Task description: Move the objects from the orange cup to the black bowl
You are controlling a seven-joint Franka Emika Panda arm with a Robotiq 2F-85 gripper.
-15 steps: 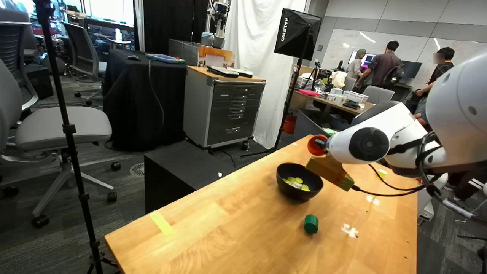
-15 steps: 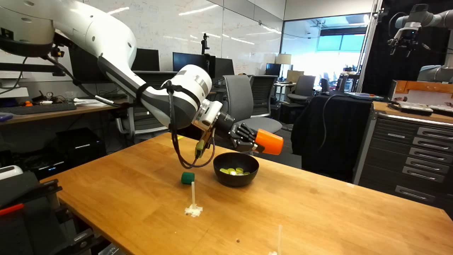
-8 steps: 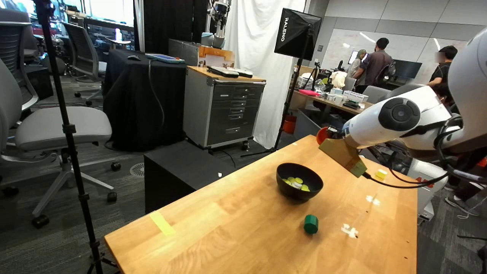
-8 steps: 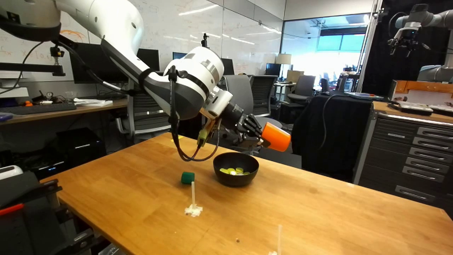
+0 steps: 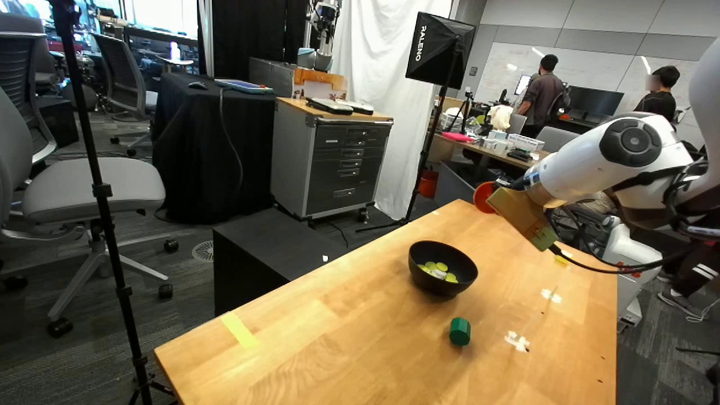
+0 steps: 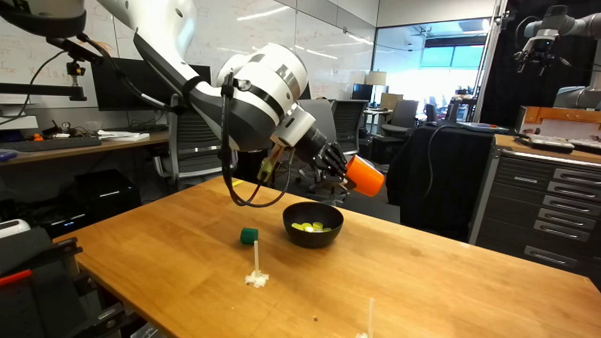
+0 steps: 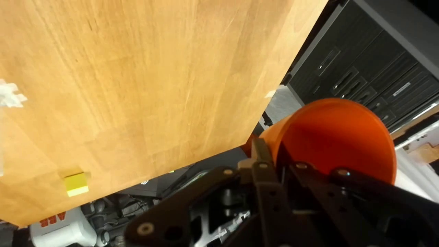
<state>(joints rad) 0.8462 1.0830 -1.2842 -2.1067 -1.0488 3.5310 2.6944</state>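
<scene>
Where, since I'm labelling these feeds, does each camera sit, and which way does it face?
In an exterior view: off the arm, looking down across the table towards the drawer cabinet; arm at picture right.
In an exterior view: off the arm, looking across that table towards the whiteboard; arm at upper left.
Wrist view: on the arm, looking towards the orange cup and table; the end effector shows at the bottom.
Shared in both exterior views: table, arm, orange cup, black bowl.

The claw now holds the orange cup higher, farther from the black bowl and more steeply tilted; in the background, a backpacked person appears nearer the softbox.
</scene>
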